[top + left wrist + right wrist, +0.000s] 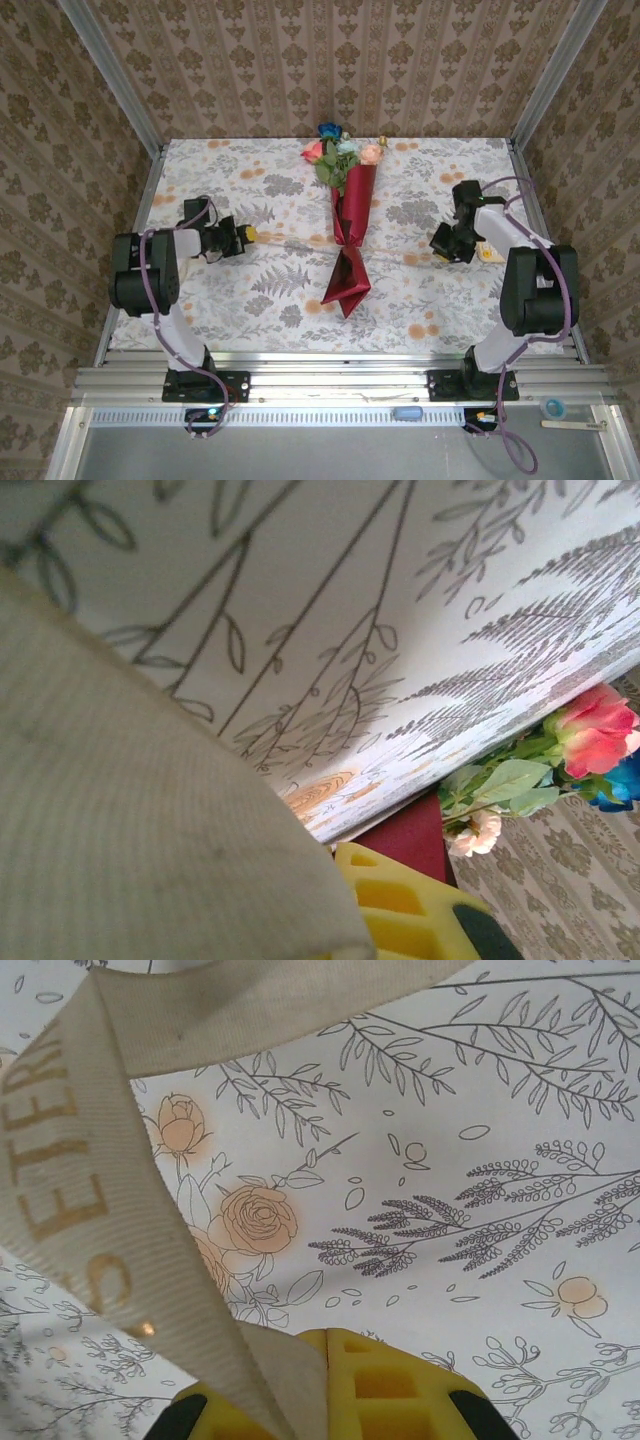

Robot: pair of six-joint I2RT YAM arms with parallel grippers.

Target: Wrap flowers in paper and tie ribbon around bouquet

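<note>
Left claw (248,235) and right claw (327,1345) clamped shut on the ribbon (90,1220) across the bouquet (353,200): if I pull unevenly, it could skid or the paper (347,283) loosen.

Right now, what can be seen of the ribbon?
The ribbon is a narrow beige, woven-looking strip with gold printed letters. It stretches sideways, fairly taut, across the narrowed waist of the bouquet. One end is pinched in the shut left gripper, the other in the shut right gripper, where it twists over. Whether it is knotted is too small to tell.
</note>
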